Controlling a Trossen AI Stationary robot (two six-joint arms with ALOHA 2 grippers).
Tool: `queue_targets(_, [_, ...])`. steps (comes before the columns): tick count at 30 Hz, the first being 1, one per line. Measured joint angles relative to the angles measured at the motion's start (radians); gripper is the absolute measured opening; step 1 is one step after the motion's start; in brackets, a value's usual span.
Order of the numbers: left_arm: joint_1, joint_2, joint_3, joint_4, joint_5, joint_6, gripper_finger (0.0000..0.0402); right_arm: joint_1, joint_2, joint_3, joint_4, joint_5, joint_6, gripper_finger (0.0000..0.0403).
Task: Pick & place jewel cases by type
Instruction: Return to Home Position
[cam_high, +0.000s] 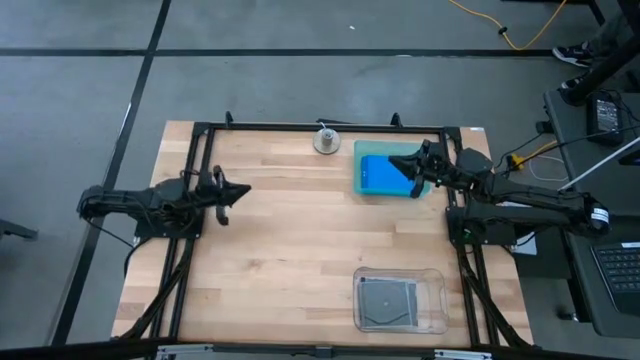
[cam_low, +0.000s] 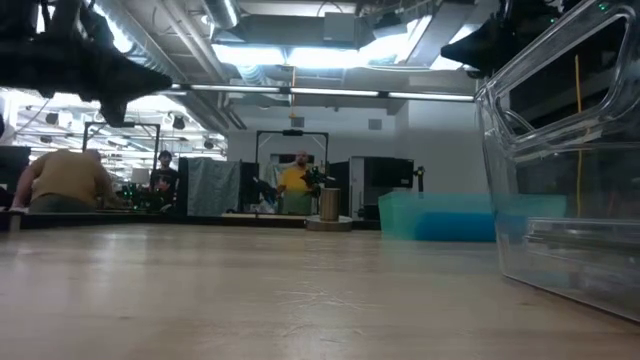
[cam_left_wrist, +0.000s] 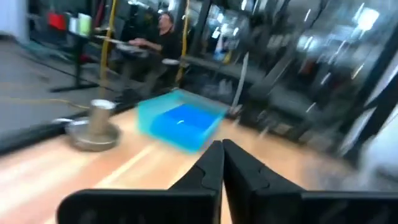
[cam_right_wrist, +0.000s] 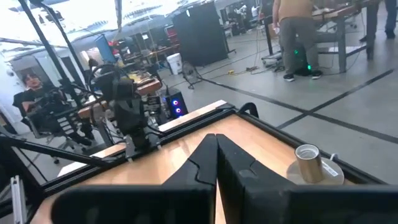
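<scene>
Blue cases (cam_high: 378, 175) in teal tray (cam_high: 388, 146); grey cases (cam_high: 388, 302) in clear tray (cam_high: 434, 300)

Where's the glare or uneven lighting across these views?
Low view: ceiling lights blown out, reflections on the clear tray. High view: even light, faint shadows on the table. Right wrist view: ceiling lights washed out too.

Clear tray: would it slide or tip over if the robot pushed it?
Probably slide, not tip: the clear tray sits low and wide on the smooth table. Its thin walls suggest it's light, though the cases inside add weight.
</scene>
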Motion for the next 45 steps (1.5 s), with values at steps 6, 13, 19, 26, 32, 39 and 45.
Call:
queue_targets(6, [0.007,0.0,0.033,-0.111,-0.203,0.206,0.0003,0.0,0.0,0.0,-0.004,0.001,-0.033,0.0006])
queue_targets(13, [0.005,0.023,0.06,-0.33,-0.229,0.06,0.0003,0.0,-0.001,0.0,-0.002,-0.042,-0.06,0.0006])
queue_targets(19, [0.003,0.027,0.06,-0.332,-0.217,-0.005,0.0003,0.03,-0.001,-0.039,0.037,-0.051,-0.11,0.0006])
queue_targets(26, [0.003,0.027,0.06,-0.331,-0.216,-0.036,0.0012,0.213,0.03,-0.263,0.403,0.118,-0.114,0.0004])
queue_targets(32, [0.003,0.027,0.06,-0.331,-0.214,-0.035,0.001,0.377,0.051,-0.392,0.667,0.286,-0.15,0.0004])
queue_targets(39, [0.003,0.027,0.06,-0.331,-0.214,-0.035,0.0011,0.382,0.015,-0.365,0.678,0.13,-0.128,0.0004])
queue_targets(45, [0.003,0.027,0.06,-0.331,-0.214,-0.035,0.0011,0.34,-0.111,-0.394,0.582,-0.065,-0.225,0.0004])
